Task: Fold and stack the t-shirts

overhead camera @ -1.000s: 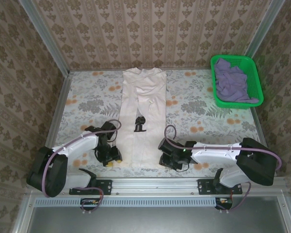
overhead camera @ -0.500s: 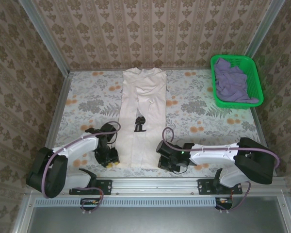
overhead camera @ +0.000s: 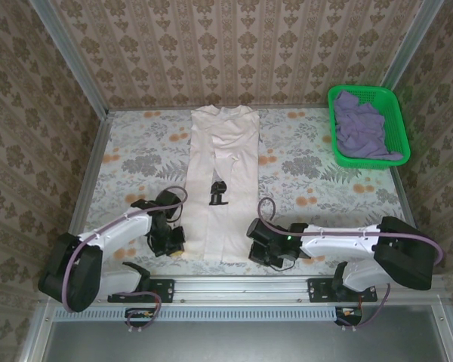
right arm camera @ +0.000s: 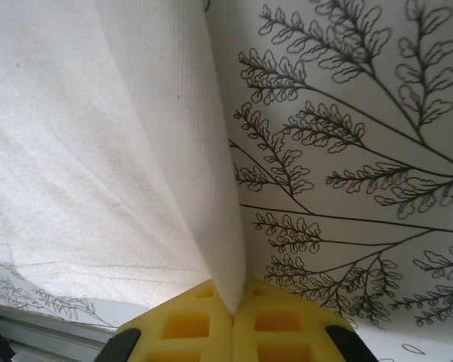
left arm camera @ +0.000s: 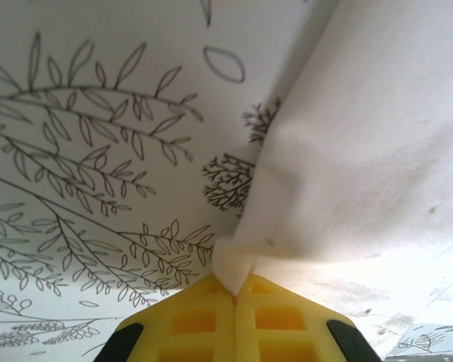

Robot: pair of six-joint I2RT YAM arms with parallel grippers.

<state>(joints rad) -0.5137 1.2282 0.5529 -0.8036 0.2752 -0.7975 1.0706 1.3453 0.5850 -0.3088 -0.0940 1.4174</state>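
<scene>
The cream-white t-shirt (overhead camera: pixel 220 151) lies as a long narrow strip down the middle of the table, sides folded in, its small black print (overhead camera: pixel 217 194) facing up. My left gripper (overhead camera: pixel 178 244) sits at the strip's near left corner. In the left wrist view its yellow fingers (left arm camera: pixel 190 320) are shut on a pinch of the white cloth (left arm camera: pixel 362 136). My right gripper (overhead camera: pixel 254 246) is at the near right corner, and the right gripper (right arm camera: pixel 234 308) is shut on the cloth's edge (right arm camera: pixel 98 151). The lavender-purple t-shirt (overhead camera: pixel 359 127) lies crumpled in the basket.
The green mesh basket (overhead camera: pixel 399 128) stands at the back right corner of the floral tablecloth (overhead camera: pixel 309 170). Patterned walls close in the back and both sides. A metal rail (overhead camera: pixel 241 285) runs along the near edge behind both arm bases.
Both grippers have closed onto the near corners of the cream-white shirt. The arms shifted only slightly; the shirt has kept its place.
</scene>
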